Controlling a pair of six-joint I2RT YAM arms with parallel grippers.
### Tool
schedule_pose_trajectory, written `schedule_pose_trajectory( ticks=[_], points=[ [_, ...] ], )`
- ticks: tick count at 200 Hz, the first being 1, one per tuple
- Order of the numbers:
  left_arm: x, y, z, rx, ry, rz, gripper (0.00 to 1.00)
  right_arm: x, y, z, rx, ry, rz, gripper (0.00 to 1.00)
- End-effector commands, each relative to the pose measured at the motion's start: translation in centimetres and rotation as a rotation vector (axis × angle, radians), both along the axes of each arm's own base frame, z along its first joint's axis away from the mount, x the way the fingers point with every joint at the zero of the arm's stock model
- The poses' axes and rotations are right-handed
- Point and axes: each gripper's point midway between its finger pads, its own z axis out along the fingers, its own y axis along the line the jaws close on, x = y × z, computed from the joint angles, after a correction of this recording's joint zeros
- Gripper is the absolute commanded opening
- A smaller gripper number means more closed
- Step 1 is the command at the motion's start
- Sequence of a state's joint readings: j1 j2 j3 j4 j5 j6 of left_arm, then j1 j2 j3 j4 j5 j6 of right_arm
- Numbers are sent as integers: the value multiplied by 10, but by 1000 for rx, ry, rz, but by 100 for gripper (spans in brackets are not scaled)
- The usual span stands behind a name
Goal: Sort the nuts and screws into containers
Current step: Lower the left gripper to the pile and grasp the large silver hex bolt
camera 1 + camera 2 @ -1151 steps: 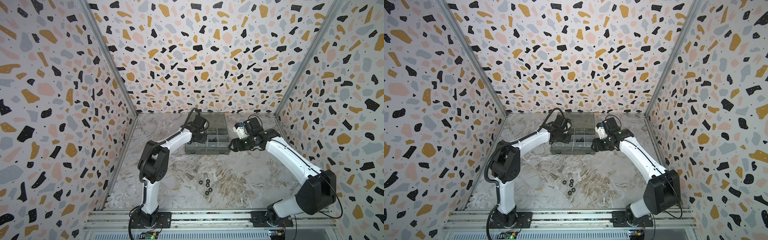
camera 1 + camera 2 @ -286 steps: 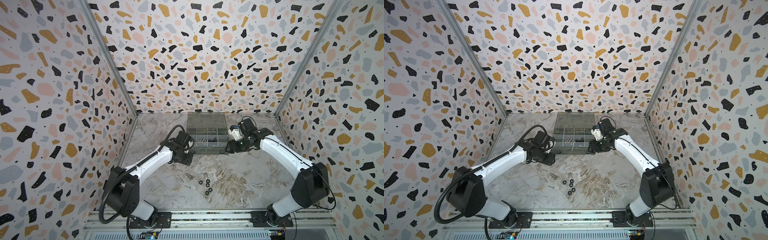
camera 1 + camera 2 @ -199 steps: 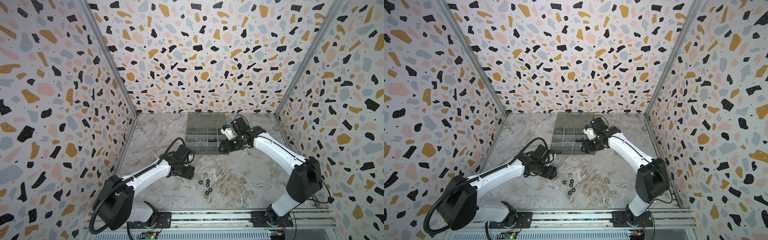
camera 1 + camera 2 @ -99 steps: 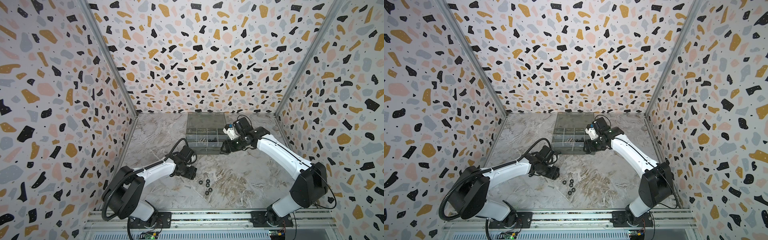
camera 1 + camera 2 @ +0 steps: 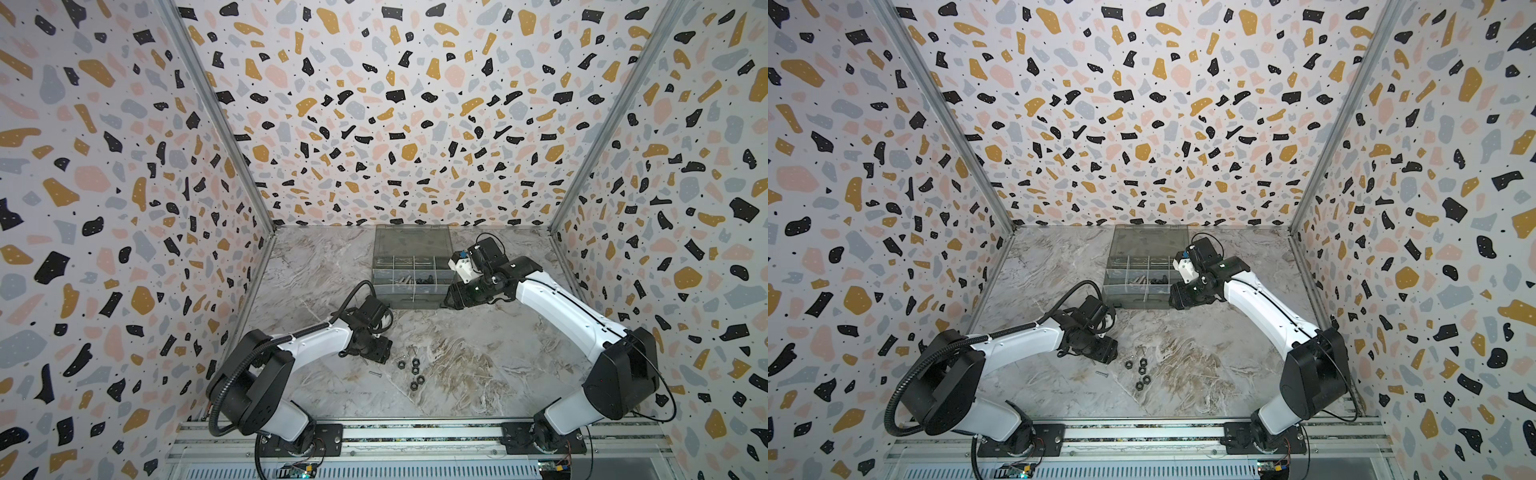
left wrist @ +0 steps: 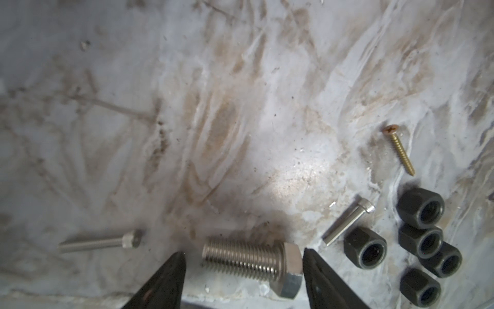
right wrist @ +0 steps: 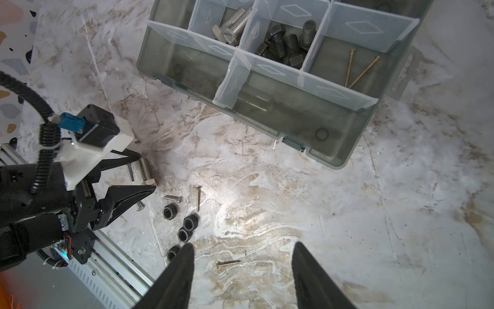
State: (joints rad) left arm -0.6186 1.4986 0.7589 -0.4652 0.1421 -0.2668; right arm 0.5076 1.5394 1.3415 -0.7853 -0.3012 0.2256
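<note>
Steel catches my eye first: a fat, threaded silver bolt (image 6: pixel 267 260) lies on the marbled tabletop (image 6: pixel 240 107), right between the spread, empty jaws of the left gripper (image 6: pixel 243 254). Its long axis runs jaw to jaw, with the hex head almost against one fingertip. Closing now would probably pinch it end to end, a slippery hold.

Just beyond that fingertip lies a thin silver screw (image 6: pixel 347 224), then five black six-sided nuts (image 6: pixel 421 240) huddled together, and a brass screw (image 6: pixel 399 149) farther out.

Well off stands the smoky plastic box (image 7: pixel 347 139), with bolts already in its compartments. Beside it hangs the right gripper (image 7: pixel 242 250), jaws parted and holding nothing. It is clearly the farther arm.
</note>
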Motion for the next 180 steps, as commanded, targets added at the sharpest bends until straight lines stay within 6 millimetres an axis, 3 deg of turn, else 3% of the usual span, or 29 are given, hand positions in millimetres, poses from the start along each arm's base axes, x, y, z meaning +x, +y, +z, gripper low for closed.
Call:
schedule_pose_trajectory(
  ticks=[1, 75, 180],
  points=[
    [3, -2, -5, 5, -5, -6, 72, -5, -6, 7, -3, -11, 2, 61],
    [-2, -5, -11, 0, 31, -20, 63, -5, -10, 7, -6, -12, -5, 60],
    [-14, -2, -14, 8, 50, -24, 65, -10, -14, 3, -13, -3, -12, 60]
  ],
)
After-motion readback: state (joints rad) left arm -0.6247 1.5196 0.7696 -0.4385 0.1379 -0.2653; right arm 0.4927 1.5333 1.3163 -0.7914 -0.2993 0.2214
